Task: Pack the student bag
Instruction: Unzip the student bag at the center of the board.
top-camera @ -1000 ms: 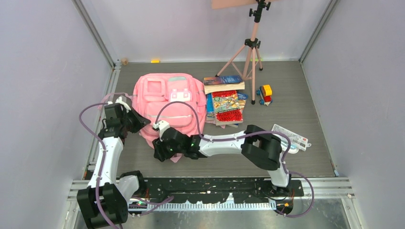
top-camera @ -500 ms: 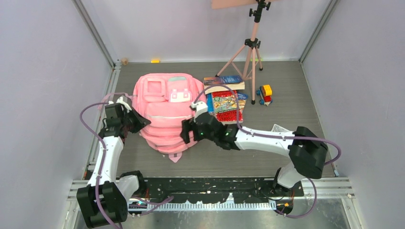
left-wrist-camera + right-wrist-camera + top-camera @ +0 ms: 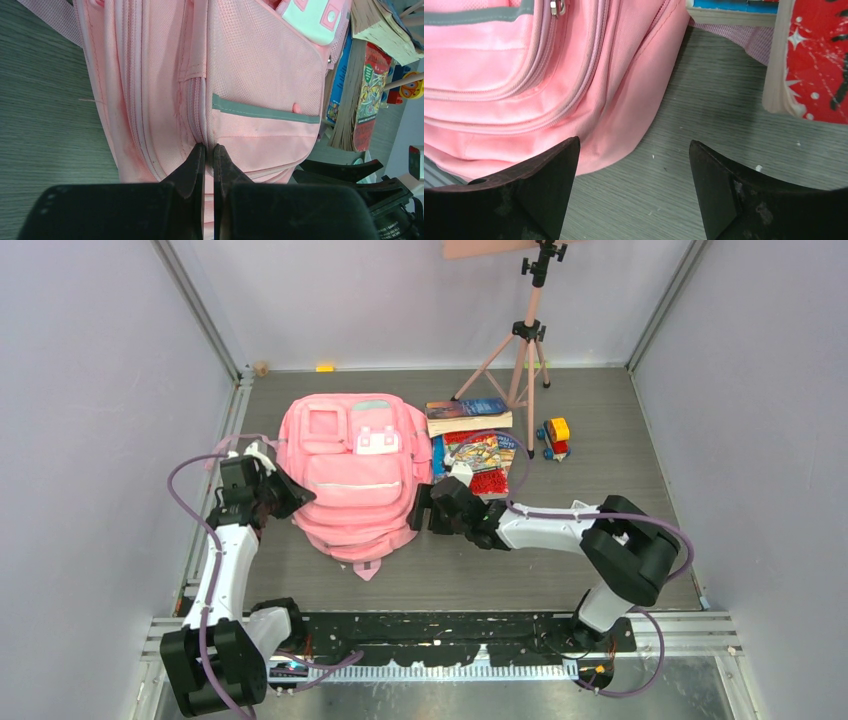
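The student bag (image 3: pixel 350 475) is a big pink backpack lying flat at the left of the table, front pockets up. My left gripper (image 3: pixel 290 495) is at its left side. In the left wrist view this gripper (image 3: pixel 209 146) is shut on a pinch of the bag's (image 3: pixel 260 75) pink fabric at a zip seam. My right gripper (image 3: pixel 420 508) is low at the bag's right lower edge. In the right wrist view it (image 3: pixel 634 145) stands open over bare floor, nothing between its fingers, with the bag (image 3: pixel 524 75) just to its left.
A pile of books (image 3: pixel 475 465) lies right of the bag, its red cover (image 3: pixel 814 60) close to my right gripper. A thick book (image 3: pixel 468 415) lies behind them, with a small toy vehicle (image 3: pixel 555 437) to the right of the books and a pink tripod (image 3: pixel 525 340) further back. Walls enclose the table.
My right gripper opened and swung from the bag's front bottom edge round to its right side, near the books. The bag's lower edge settled. The left gripper kept its hold.
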Available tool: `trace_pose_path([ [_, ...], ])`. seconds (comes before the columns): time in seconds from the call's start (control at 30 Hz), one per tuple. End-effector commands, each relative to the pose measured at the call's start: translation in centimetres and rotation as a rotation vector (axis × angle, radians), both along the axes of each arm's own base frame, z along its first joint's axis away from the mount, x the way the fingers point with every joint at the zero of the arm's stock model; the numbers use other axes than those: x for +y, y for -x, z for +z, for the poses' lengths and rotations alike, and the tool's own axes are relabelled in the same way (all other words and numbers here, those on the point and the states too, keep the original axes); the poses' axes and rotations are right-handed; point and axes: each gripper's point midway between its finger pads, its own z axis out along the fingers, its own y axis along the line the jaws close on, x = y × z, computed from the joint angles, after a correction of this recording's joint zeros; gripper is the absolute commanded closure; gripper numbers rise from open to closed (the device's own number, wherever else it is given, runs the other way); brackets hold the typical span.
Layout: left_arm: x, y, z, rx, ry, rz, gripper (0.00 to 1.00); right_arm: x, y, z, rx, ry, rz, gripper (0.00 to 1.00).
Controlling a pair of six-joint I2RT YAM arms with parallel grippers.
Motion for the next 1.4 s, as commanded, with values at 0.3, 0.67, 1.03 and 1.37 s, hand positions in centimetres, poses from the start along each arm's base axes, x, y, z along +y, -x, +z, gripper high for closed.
trace_pose_path([
  [0.3,-1.4,-0.9,2.4,-0.076,0.015,-0.087,1.00,3.1,-2.9,-0.5,-0.010,-0.208,-0.168,0.20],
  [0.67,-1.3,-0.7,2.3,-0.069,0.006,-0.087,1.00,5.1,-4.8,-1.4,-0.033,-0.302,-0.211,0.25],
  [1.03,-1.9,-0.1,1.9,-0.037,-0.096,-0.127,1.00,7.6,-8.1,4.4,-0.170,-0.355,-0.145,0.90],
  [1.37,-6.5,0.1,5.5,-0.189,-0.204,-0.340,0.31,3.3,-12.5,11.7,-0.297,-0.226,-0.203,1.00],
])
